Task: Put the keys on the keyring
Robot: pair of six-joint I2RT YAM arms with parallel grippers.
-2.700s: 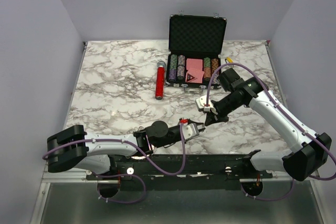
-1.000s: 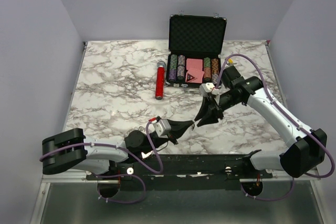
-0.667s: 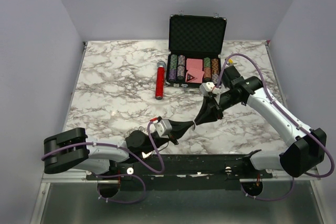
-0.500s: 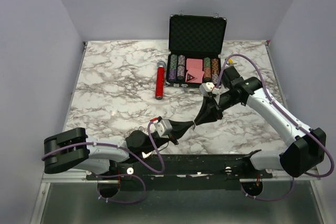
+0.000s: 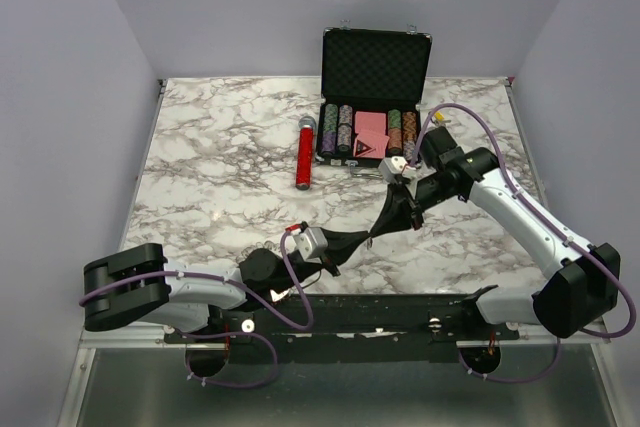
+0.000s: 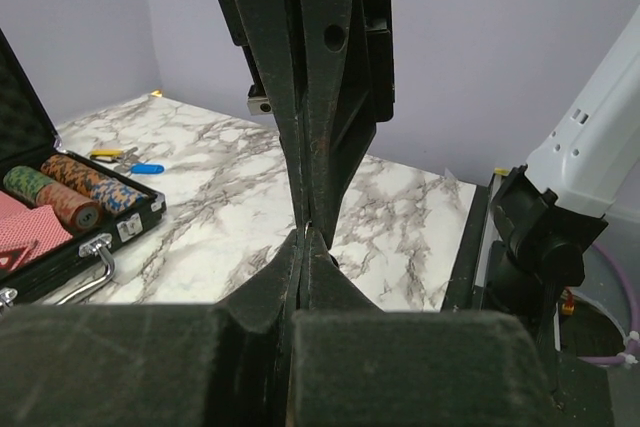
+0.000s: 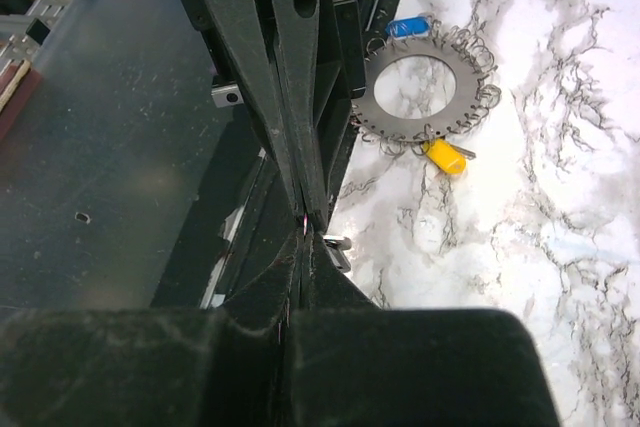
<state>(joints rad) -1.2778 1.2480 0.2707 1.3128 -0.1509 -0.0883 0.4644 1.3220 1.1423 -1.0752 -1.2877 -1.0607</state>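
My two grippers meet tip to tip above the table's near middle. The left gripper (image 5: 362, 238) (image 6: 308, 239) is shut, its jaws pressed flat together. Against its tips the right gripper (image 5: 378, 231) (image 7: 308, 239) is shut too. A small silver bit (image 7: 335, 247) shows where the tips meet; I cannot tell whether it is one of the keys or whether either gripper holds it. The keyring (image 7: 420, 87), a flat metal ring edged with small loops and carrying a blue tag (image 7: 405, 25) and a yellow tag (image 7: 443, 155), lies on the marble beyond the right gripper's fingers.
An open black case (image 5: 375, 97) of poker chips and red cards stands at the back. A red cylinder (image 5: 304, 155) lies to its left. Small yellow and blue items (image 6: 125, 159) lie on the marble to the right of the case. The table's near edge runs just in front of the grippers.
The right gripper's jaws have gone from apart to shut at the left gripper's tips. The left arm has moved a little.
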